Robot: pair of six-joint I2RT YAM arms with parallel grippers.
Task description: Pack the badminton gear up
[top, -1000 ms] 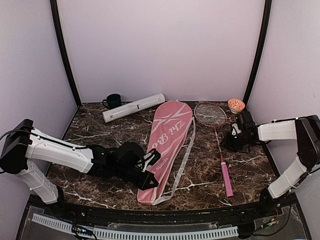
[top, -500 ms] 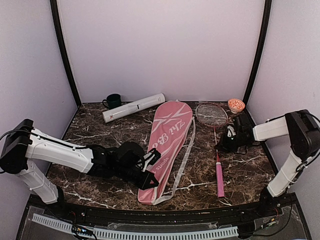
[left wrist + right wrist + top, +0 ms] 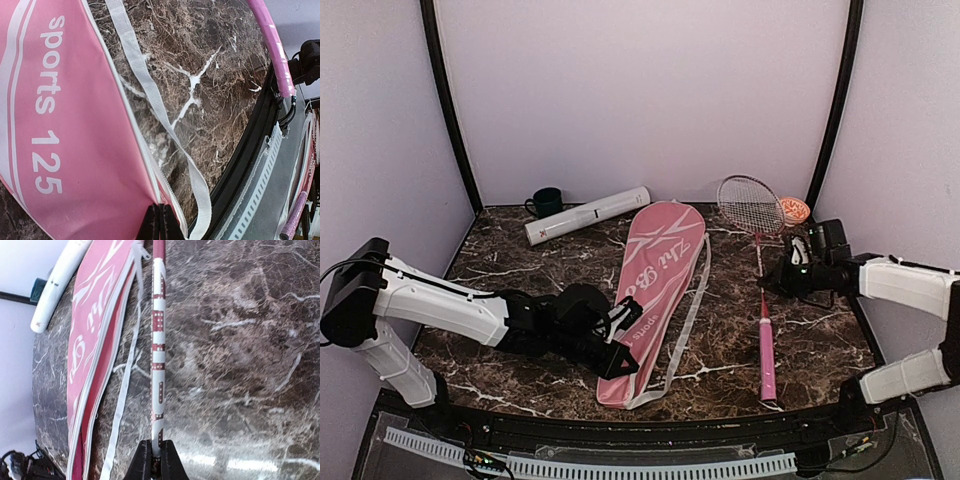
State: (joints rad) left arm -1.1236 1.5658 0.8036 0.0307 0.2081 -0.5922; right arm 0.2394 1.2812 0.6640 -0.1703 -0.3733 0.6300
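Note:
The pink racket bag (image 3: 655, 285) with white lettering lies in the middle of the table. My left gripper (image 3: 617, 360) is shut on its near edge; the left wrist view shows the bag (image 3: 65, 125) pinched at the zipper by my left gripper (image 3: 161, 222). My right gripper (image 3: 772, 281) is shut on the shaft of a red-framed racket (image 3: 752, 204), head raised off the table, pink handle (image 3: 767, 350) toward the near edge. The right wrist view shows the shaft (image 3: 158, 350) between the jaws of my right gripper (image 3: 156, 460). The white tube (image 3: 587, 215) lies at the back left. No shuttlecocks or second racket show.
A dark green mug (image 3: 546, 202) stands at the back left by the tube. A small orange patterned bowl (image 3: 794, 210) sits at the back right, behind the racket head. The bag's white strap (image 3: 685, 320) trails on the table between bag and racket.
My right gripper has lifted the racket: its head has risen off the table toward the back wall and the handle has swung slightly. The left gripper and bag have not moved.

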